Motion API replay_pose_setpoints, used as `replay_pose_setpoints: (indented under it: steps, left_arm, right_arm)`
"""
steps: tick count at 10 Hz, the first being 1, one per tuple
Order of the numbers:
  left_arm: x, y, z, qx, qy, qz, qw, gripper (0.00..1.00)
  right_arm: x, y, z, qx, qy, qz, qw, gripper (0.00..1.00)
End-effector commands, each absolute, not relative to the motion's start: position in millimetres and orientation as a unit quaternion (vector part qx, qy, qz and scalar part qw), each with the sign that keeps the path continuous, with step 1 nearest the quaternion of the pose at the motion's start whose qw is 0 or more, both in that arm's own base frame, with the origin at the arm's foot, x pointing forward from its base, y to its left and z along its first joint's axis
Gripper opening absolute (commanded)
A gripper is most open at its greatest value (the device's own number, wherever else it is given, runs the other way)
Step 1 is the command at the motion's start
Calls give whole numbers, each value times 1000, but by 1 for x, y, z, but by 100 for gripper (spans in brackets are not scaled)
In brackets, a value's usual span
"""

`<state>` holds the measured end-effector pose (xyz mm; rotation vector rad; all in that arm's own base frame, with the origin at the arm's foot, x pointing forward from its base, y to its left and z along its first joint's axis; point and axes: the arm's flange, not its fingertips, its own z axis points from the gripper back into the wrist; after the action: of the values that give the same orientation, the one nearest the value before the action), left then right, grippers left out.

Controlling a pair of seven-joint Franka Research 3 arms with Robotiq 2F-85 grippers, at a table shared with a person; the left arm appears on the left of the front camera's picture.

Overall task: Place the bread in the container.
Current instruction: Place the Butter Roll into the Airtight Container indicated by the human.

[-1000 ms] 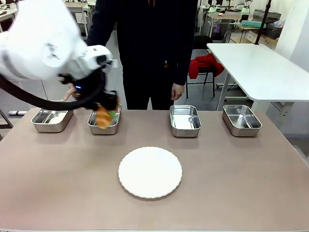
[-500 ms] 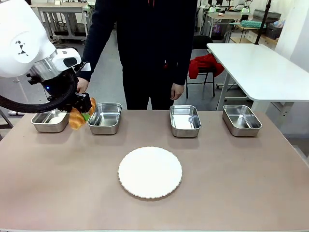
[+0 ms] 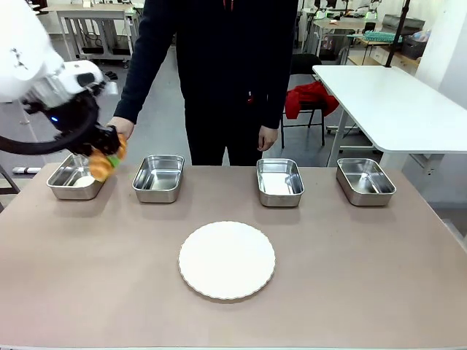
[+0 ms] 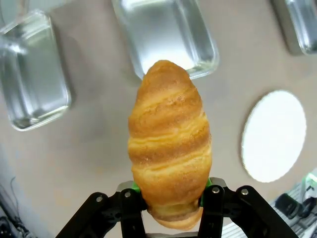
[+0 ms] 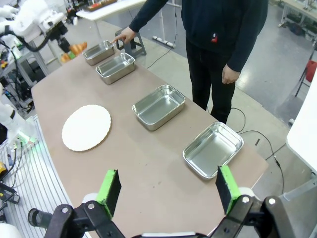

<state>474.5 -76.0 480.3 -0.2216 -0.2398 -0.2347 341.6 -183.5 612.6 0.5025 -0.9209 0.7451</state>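
The bread [image 3: 100,165], a golden-brown croissant, hangs in the air in my left gripper [image 3: 107,154], just over the right rim of the leftmost container [image 3: 69,192]. In the left wrist view the bread [image 4: 168,144] stands on end between the green pads, with my left gripper [image 4: 171,204] shut on its lower end and that container [image 4: 32,74] off to the left. A person's hand [image 5: 124,35] points a finger at the container's [image 5: 99,51] far rim. My right gripper [image 5: 167,191] is open and holds nothing, high above the table's right end.
Three more steel pans [image 3: 157,179] [image 3: 279,182] [image 3: 365,181] line the far side of the table. A round white plate [image 3: 227,260] lies in the middle. The person stands close behind the far edge. A white table [image 3: 394,102] stands at back right.
My left gripper has carried the bread leftward, from over the second pan to the right rim of the leftmost one. The person's hand now shows beside it.
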Motion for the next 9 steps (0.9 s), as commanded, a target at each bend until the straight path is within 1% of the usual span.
replay_pose_setpoints:
  steps: [1,4,7,9]
  left_arm:
    - [531,-23,479,-131,-102,-117,979,41]
    - [577,26,442,-98,-80,-124,984,41]
    - [590,41,406,-88,-73,-141,983,41]
    - [597,45,392,-75,-79,-136,985,41]
  right_arm:
    - [341,-183,614,239,-442,350,790,100]
    - [341,-183,614,239,-442,350,790,100]
    - [341,-183,614,239,-442,350,790,100]
    - [341,-183,614,239,-442,350,790,100]
